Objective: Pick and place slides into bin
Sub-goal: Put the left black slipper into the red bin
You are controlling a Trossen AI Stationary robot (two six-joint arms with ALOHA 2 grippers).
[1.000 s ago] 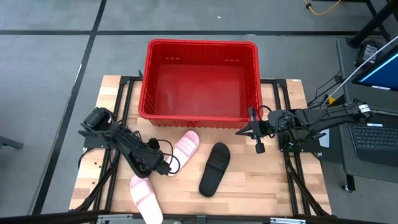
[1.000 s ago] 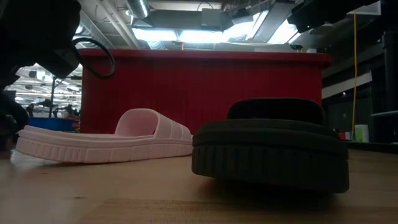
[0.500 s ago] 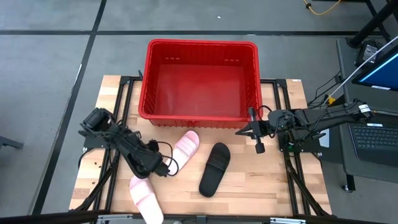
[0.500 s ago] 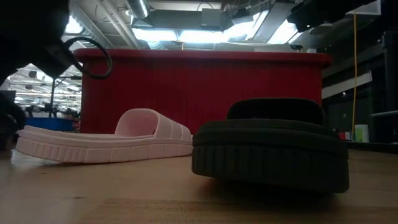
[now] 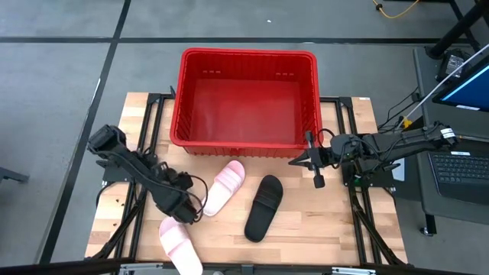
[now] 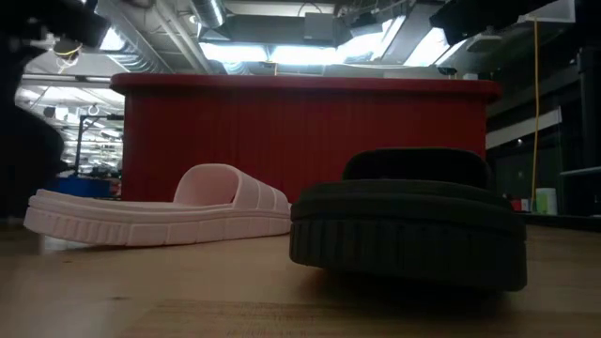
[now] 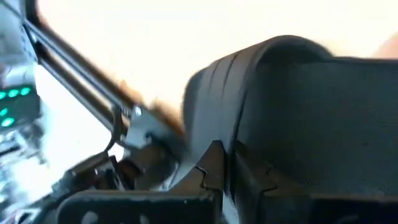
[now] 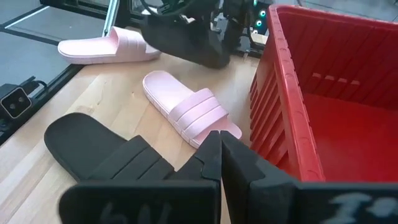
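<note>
The red bin stands at the table's far middle. On the wood in front of it lie a pale pink slide and a black slide, both sole-down. A second pink slide lies at the near edge. My left gripper is near that slide and shut on another black slide, which my arm hides from above. My right gripper is shut and holds nothing. It hovers by the bin's near right corner, to the right of the pink slide and the lying black slide. My left gripper is shut at the ribbed strap of the black slide, which fills the view just past my fingertips. The fingers themselves hide the exact place of contact. In the right wrist view the slide sits tilted under my gripper. I cannot tell whether it is clear of the table.
Metal frame rails run along both table sides. A laptop sits off the right edge. Bare wood lies at the near right. In the low view the bin's wall rises behind the pink slide and the black slide.
My left arm has swung back toward the table's left edge, and its gripper has shifted a little toward the near left. In the low view its dark bulk and cable loop have risen out of the upper left. The slides on the table have stayed put.
</note>
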